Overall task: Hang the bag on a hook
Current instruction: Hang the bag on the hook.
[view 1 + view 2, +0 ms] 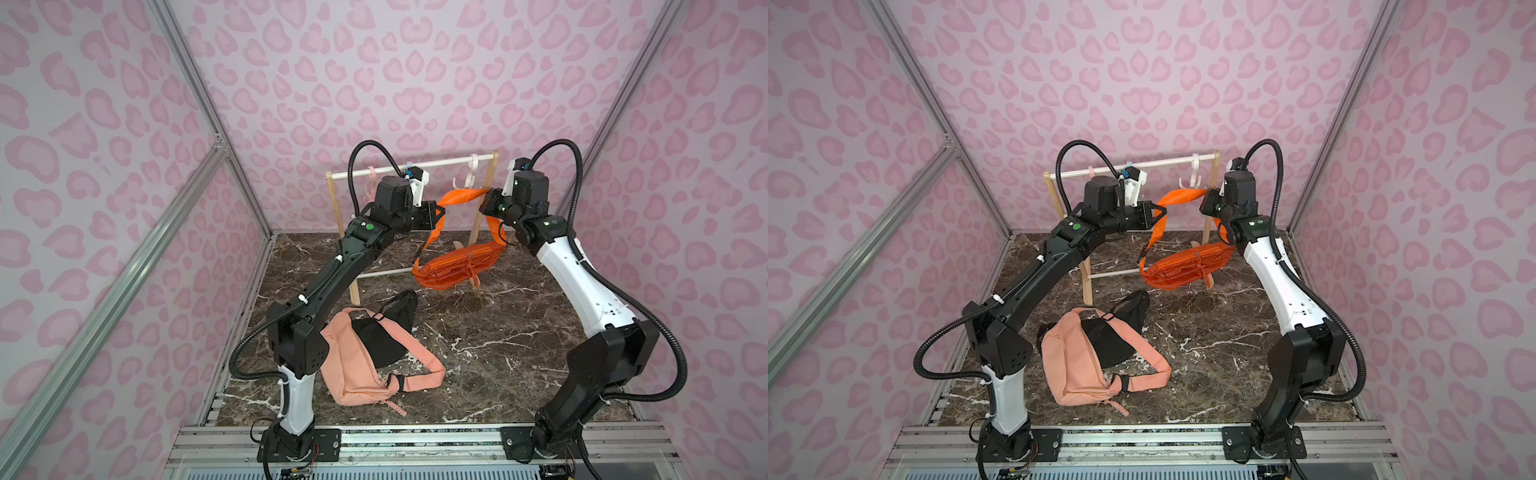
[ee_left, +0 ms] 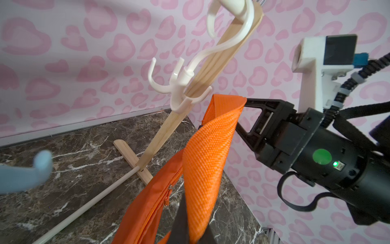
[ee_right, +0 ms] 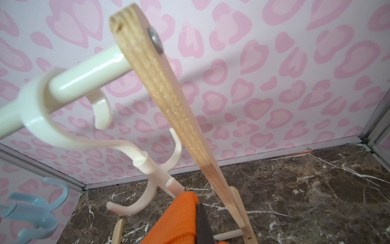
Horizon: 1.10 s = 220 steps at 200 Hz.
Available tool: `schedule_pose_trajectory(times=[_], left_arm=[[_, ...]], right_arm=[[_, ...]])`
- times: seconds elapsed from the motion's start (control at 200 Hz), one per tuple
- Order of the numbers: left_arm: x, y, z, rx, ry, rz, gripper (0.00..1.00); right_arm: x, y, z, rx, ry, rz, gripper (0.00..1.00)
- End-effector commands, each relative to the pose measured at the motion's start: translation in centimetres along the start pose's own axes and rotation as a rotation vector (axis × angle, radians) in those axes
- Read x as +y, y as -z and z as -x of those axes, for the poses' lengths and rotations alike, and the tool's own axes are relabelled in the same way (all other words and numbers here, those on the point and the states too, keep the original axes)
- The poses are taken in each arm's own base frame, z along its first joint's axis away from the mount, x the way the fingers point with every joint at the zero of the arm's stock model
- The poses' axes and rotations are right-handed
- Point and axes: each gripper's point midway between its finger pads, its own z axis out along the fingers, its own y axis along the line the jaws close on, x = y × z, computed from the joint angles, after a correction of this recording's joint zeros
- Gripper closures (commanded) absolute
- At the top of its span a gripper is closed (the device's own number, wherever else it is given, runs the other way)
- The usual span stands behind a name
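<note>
The orange bag (image 1: 455, 266) (image 1: 1187, 268) hangs in the air in front of the wooden rack, its strap (image 1: 461, 196) (image 2: 206, 169) stretched between both grippers. My left gripper (image 1: 438, 212) (image 2: 195, 236) is shut on the strap's left part. My right gripper (image 1: 487, 192) (image 3: 197, 211) is shut on a fold of the strap (image 3: 179, 221), just below and beside the white hook (image 1: 469, 176) (image 2: 179, 84) (image 3: 152, 169). That hook hangs from the rack's white rail (image 1: 440, 163) near the right post. The strap's fold touches or nearly touches one prong.
A peach-pink bag (image 1: 357, 374) and a black bag (image 1: 386, 332) lie on the marble floor near the left arm. A pink hook (image 1: 371, 183) and a blue hook (image 3: 31, 213) hang further left on the rail. The rack's right post (image 3: 179, 118) stands close to my right gripper.
</note>
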Motion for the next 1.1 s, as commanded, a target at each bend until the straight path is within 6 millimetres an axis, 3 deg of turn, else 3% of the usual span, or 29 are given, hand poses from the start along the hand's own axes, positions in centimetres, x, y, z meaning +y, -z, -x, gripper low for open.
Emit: schedule_pose_trajectory(times=[0.0, 0.28, 0.8, 1.055, 1.095], left_arm=[[0.3, 0.8, 2.4, -0.082, -0.027, 0.049, 0.96], [1.7, 0.8, 4.6, -0.157, -0.043, 0.14, 0.94], [4.5, -2.1, 3.3, -0.127, -0.027, 0.201, 0.91], [4.7, -2.3, 2.7, -0.1, -0.023, 0.19, 0.87], [4.5, -2.3, 2.5, -0.09, -0.024, 0.18, 0.84]], right_arm=[[-1.8, -0.7, 0.5, -0.015, 0.01, -0.074, 1.0], [-3.1, -1.3, 1.4, -0.029, 0.014, -0.116, 1.0], [-5.8, -3.8, -0.6, 0.031, 0.013, -0.185, 1.0], [-5.3, -3.7, -1.4, 0.045, 0.0, -0.146, 1.0], [-5.0, -3.6, -1.6, 0.05, 0.001, -0.13, 0.92]])
